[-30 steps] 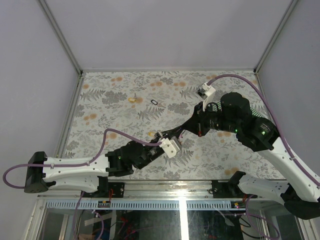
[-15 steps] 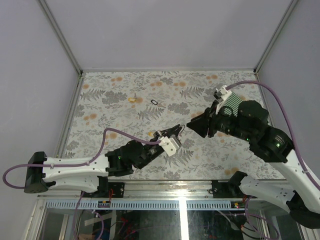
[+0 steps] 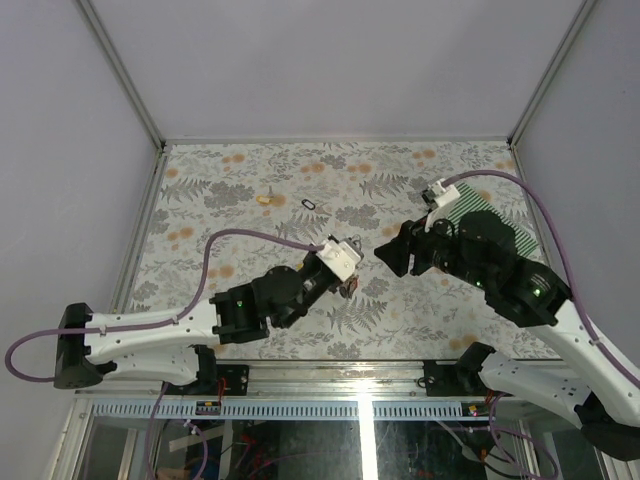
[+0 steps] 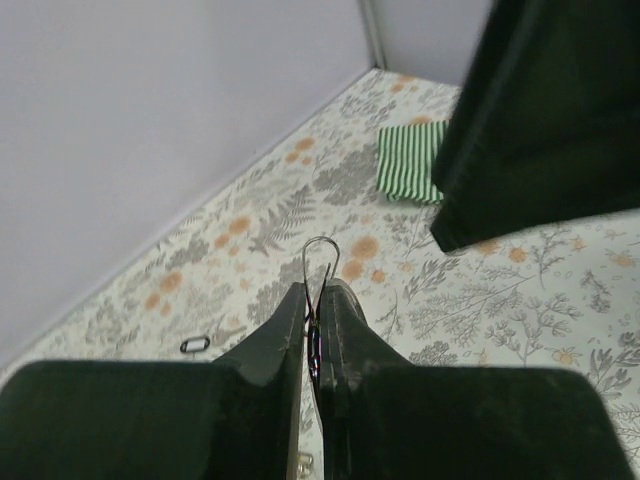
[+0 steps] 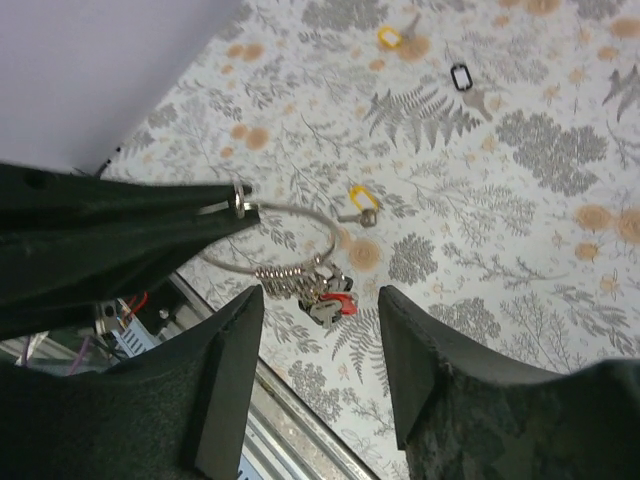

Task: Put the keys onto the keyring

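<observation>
so in the left wrist view we see the left gripper (image 4: 316, 300) clamped tight on the keyring (image 4: 318, 256). the thin silver wire pokes up in a narrow arc from between the two dark fingers (image 4: 270, 345), held up above the table (image 4: 520, 300).

from the right wrist view the ring shows almost full circle, pinched at one side by the left gripper. a little bunch of keys (image 5: 325, 295) hangs off its bottom edge, just beside a coiled bit of wire. one of them has a red head; we can't make out the others well.

the right gripper (image 3: 385, 250) is spread wide with nothing in it. its fingers (image 5: 225, 380) sit on either side of the bunch in its own view, apart from it. from the top camera it's just beside the left gripper, tips nearly facing each other mid-table.

still loose on the table: a yellow key (image 5: 361, 203) lying past the ring, and a far yellow key (image 3: 263, 199) toward the back, with a small dark loop (image 3: 308, 205) near it. a green striped cloth (image 3: 490, 203) lies by the back right corner, partly under the right arm.
</observation>
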### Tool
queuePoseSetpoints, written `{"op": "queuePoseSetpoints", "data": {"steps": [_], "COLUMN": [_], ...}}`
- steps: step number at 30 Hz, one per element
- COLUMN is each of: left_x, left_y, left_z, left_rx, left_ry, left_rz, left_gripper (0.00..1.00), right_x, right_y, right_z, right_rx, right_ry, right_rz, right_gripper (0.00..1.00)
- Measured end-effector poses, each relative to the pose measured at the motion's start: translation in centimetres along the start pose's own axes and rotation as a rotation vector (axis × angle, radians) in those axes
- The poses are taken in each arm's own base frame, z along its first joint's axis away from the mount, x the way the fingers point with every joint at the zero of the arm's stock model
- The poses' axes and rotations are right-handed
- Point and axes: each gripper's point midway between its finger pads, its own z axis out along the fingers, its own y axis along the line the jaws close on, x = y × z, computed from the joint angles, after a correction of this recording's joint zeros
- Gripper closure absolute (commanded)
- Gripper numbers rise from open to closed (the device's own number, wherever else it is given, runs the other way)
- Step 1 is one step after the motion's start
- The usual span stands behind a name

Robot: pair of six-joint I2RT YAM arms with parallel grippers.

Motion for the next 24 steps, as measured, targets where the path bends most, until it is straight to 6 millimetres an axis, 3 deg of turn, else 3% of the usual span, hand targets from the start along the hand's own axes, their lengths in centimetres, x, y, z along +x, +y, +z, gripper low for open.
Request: {"op": "queuePoseSetpoints", "data": {"steps": [5,11,18,24], "left_x": [2.3,4.9,7.8,8.9], "left_y": [2.7,5.5,12.0,12.1], "left_z": [0.5,-0.1,-2.2,-4.1], "left_rx": [-0.073,-0.146,-0.3,-0.293], "left_ry": [0.109,0.206,0.327,0.412], "left_rz": [-0.067,-0.123,-0.22,-0.234], "left_gripper": [1.0,1.0,1.0,1.0], "right_x": [2.1,5.7,9.8,11.9], "right_y": [-1.3,-2.9,-4.2,-5.7], "right_z": [1.7,3.7,8.8,12.7], "right_rx": [0.065,0.122,0.162,0.144], "right_ry": [0.075,0.177,0.35,0.433], "right_rz": [0.034,0.06,0.087,0.154], "right_gripper": [0.33,0.35,0.37,0.36]}}
